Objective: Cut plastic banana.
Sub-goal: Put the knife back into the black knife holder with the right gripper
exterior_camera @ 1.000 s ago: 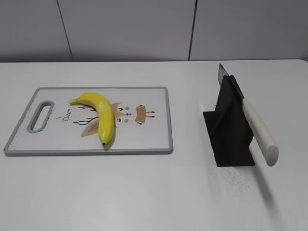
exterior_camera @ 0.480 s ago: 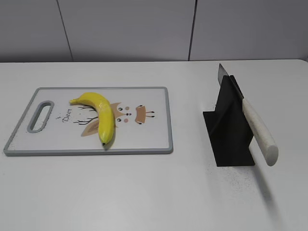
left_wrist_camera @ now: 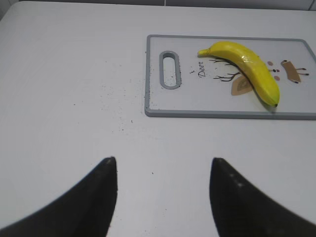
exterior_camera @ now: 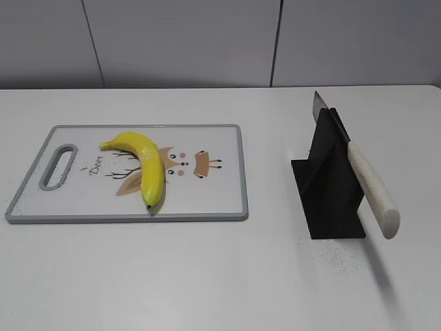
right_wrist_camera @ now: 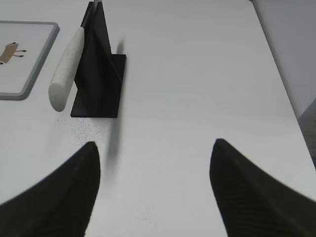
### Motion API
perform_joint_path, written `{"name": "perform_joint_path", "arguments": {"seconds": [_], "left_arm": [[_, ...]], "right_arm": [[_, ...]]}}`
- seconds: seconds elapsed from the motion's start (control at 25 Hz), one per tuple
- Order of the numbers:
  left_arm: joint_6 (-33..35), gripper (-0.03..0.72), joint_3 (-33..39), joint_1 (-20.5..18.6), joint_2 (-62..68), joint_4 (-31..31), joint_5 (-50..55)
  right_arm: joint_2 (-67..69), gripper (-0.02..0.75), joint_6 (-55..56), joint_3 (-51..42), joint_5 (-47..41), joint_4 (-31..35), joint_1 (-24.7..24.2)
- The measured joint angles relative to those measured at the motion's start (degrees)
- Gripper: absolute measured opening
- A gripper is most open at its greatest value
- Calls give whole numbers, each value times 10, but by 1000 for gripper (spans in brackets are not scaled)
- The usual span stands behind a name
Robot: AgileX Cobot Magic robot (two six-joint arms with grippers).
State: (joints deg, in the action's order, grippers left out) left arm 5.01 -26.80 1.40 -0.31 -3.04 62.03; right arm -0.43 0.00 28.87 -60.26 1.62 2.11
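The yellow plastic banana [exterior_camera: 143, 163] lies whole on the white cutting board [exterior_camera: 207, 200], about at the board's middle; it also shows in the left wrist view [left_wrist_camera: 247, 69]. A knife with a white handle [exterior_camera: 372, 189] rests tilted in a black stand [exterior_camera: 331, 193], blade up; in the right wrist view the knife handle [right_wrist_camera: 66, 69] points toward the camera. My left gripper [left_wrist_camera: 163, 165] is open and empty above bare table, well short of the board [left_wrist_camera: 217, 106]. My right gripper [right_wrist_camera: 155, 148] is open and empty, to the right of and nearer than the stand [right_wrist_camera: 101, 74]. Neither gripper shows in the exterior view.
The white table [exterior_camera: 220, 283] carries only the board on the left and the stand on the right. A grey panelled wall [exterior_camera: 179, 41] runs behind the table. The table's right edge [right_wrist_camera: 281, 74] shows in the right wrist view.
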Motion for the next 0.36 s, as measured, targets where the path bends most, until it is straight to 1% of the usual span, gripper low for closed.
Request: {"name": "perform_joint_path", "arguments": {"seconds": [0.36], "left_arm": [[0,579,0,0,0,0,0]], "right_arm": [[0,522,0,0,0,0,0]]}}
